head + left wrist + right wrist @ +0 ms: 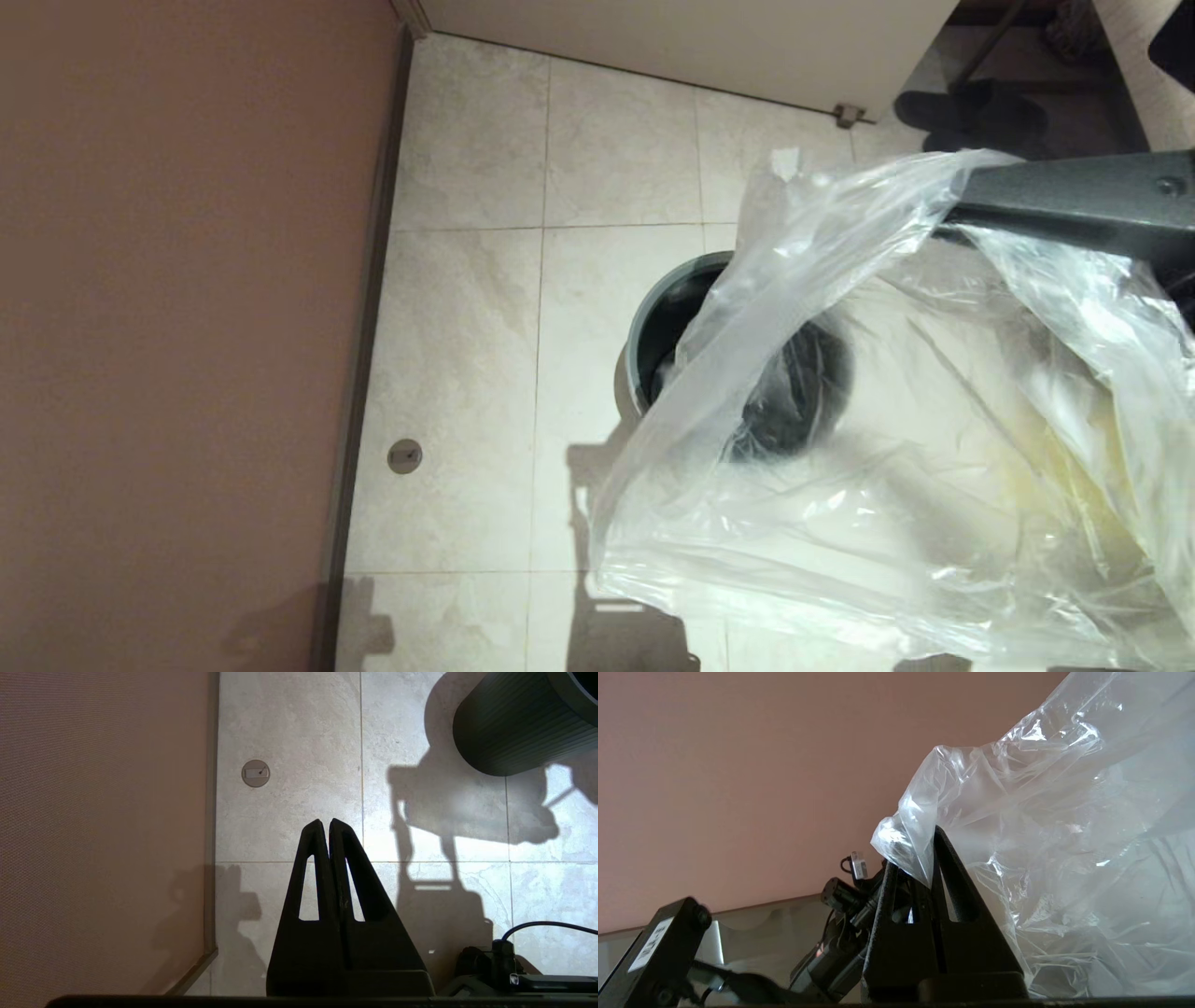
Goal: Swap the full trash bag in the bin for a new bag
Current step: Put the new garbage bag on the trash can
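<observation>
The new bag [840, 467], thin clear crinkly plastic, hangs in the air over the right half of the scene, draped from my right arm and veiling most of the bin [667, 308]. Only the bin's grey rim and dark inside show at the bag's left edge; its ribbed dark wall [518, 723] shows in the left wrist view. My right gripper [930, 835] is shut on an edge of the new bag [1017, 802], held high. My left gripper [325, 823] is shut and empty, high over the floor near the wall, left of the bin. No full trash bag shows.
A brown wall [187, 327] runs along the left with a round floor plate [404, 455] beside it. A white door [691, 47] and its stop [848, 116] lie at the back. Dark slippers [971, 112] sit at the back right. Tiled floor lies between wall and bin.
</observation>
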You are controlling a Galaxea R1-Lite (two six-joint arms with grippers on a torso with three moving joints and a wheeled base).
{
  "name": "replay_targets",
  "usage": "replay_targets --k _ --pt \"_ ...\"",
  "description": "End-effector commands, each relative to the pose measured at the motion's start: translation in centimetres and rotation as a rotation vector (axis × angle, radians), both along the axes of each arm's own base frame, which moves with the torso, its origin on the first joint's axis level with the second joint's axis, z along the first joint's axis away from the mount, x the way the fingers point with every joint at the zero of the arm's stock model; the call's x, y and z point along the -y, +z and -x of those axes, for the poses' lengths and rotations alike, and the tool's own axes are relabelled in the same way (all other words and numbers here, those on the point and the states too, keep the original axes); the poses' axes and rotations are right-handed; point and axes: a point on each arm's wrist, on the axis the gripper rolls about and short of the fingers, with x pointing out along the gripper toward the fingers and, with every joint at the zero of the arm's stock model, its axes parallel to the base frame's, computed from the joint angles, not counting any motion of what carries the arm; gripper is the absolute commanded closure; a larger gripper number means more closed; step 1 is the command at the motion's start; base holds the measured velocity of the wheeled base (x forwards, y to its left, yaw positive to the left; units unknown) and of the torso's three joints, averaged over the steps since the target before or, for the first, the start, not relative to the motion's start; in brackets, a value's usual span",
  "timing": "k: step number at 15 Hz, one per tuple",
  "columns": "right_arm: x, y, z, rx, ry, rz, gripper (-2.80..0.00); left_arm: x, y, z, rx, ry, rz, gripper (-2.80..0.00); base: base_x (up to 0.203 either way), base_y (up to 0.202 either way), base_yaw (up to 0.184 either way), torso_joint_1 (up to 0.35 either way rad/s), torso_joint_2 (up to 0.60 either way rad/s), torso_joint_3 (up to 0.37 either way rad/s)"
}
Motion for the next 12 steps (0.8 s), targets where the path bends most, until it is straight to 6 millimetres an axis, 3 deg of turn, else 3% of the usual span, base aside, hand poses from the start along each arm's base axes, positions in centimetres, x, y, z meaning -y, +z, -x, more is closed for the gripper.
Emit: replay_targets --k 1,4,6,9,12 --pt "-1.0 -0.7 -1.2 -0.025 0.008 0.014 0.0 0.0 0.0 0.0 -0.002 0.001 0.001 0.0 0.0 0.0 0.0 0.0 0.0 0.0" --pt "-1.8 -3.3 -2.8 -0.049 -0.007 0.094 0.0 0.0 0.0 0.0 -0.002 0.0 0.001 0.0 0.0 0.0 0.0 0.0 0.0 0.0" --pt "-1.2 -4.4 -3.4 -0.06 -0.046 0.133 0.0 0.0 0.0 0.0 -0.002 0.001 0.001 0.0 0.0 0.0 0.0 0.0 0.0 0.0" --pt "-0.2 -4.2 -4.5 -0.129 -0.121 0.175 0.0 0.0 0.0 0.0 -0.002 0.002 0.001 0.0 0.0 0.0 0.0 0.0 0.0 0.0" --pt "-0.7 -4.1 -6.4 -0.161 -0.225 0.205 0.0 0.0 0.0 0.0 -0.002 0.0 0.001 0.0 0.0 0.0 0.0 0.0 0.0 0.0"
